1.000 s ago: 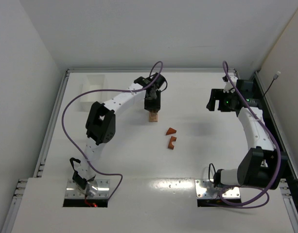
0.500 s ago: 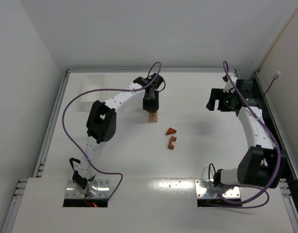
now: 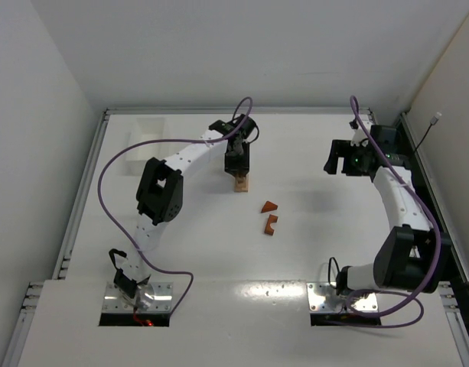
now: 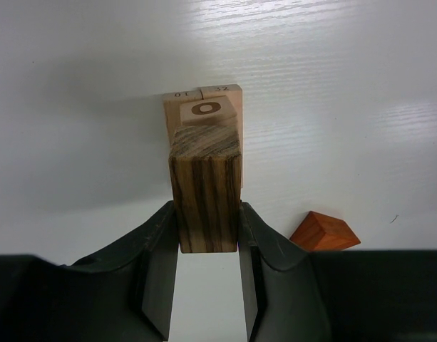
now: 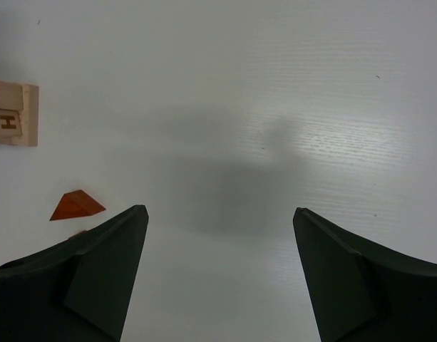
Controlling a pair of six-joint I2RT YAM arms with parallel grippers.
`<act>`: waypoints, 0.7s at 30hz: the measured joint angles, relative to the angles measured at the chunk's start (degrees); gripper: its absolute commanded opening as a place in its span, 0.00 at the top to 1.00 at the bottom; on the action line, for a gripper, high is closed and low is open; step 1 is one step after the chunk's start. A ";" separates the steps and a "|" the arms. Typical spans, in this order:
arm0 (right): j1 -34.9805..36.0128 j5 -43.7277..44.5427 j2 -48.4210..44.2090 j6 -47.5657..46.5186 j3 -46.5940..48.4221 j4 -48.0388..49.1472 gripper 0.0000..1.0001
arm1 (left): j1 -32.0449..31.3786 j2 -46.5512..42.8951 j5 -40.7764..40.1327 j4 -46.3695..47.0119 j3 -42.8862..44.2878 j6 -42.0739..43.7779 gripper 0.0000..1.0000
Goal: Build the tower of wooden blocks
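My left gripper (image 3: 237, 164) is shut on a dark striped wood block (image 4: 205, 187), held upright between both jaws (image 4: 207, 214). It hangs directly over the tower (image 3: 241, 183), a short stack of tan blocks whose top one bears the letter O (image 4: 203, 110). I cannot tell whether the striped block touches the stack. A reddish wedge (image 3: 269, 206) and a reddish notched block (image 3: 271, 224) lie to the right of the tower. My right gripper (image 3: 340, 159) is wide open and empty (image 5: 218, 214), well to the right. It sees the tower (image 5: 15, 114) and the wedge (image 5: 75, 205).
A white rectangular tray (image 3: 146, 147) stands at the back left. White walls close in the table on three sides. Purple cables loop over both arms.
My left gripper has come down slightly over the tower, still holding the striped block. The right arm has not moved.
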 measured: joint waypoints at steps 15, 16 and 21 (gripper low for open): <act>0.00 0.02 0.44 0.02 0.02 0.00 0.20 | 0.00 0.63 2.27 0.70 0.11 0.42 1.00; 0.00 0.02 0.44 0.02 0.02 0.00 0.20 | 0.00 0.92 2.43 0.79 0.11 0.44 1.00; 0.00 0.02 0.44 0.02 0.02 0.04 0.20 | 0.00 1.18 2.60 1.03 0.11 0.59 1.00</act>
